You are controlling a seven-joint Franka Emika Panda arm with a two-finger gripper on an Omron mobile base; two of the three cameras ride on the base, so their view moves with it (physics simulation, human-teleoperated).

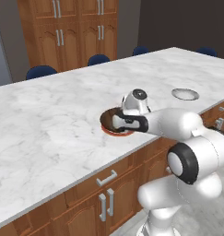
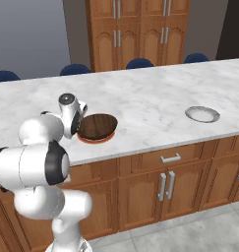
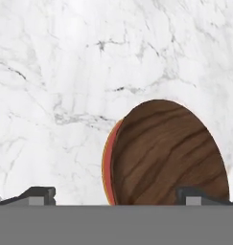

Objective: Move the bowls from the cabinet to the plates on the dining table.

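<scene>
Wooden bowl [image 2: 97, 126]: we've got the dark brown, wood-grained bowl sitting on the red-rimmed plate [image 2: 94, 140], near the front edge of the dining table [image 2: 140, 98].

Red-rimmed plate: we catch only a thin red crescent of it peeking out beside the bowl in the hand view (the bowl covers almost all of it).

Gripper [image 3: 118, 195]: we're right over the bowl, and the two dark finger tips [image 3: 39, 195] stand wide apart at the bottom of the hand view, one out over bare marble, the other over the bowl's wood grain. The bowl's rim sits between them.

Arm: in the right base view we see the white wrist just to the left of the bowl; in the left base view the hand blocks part of the bowl's near side.

Grey plate [image 2: 202, 114]: pale, plain, well apart from the bowl, further along the same table front, with nothing on it.

Background: we see blue chair backs [image 2: 139, 63] behind the table's far edge, and tall brown cupboards [image 2: 140, 29] beyond them.

Below the table top: brown drawers and doors with silver handles [image 2: 170, 158].
</scene>
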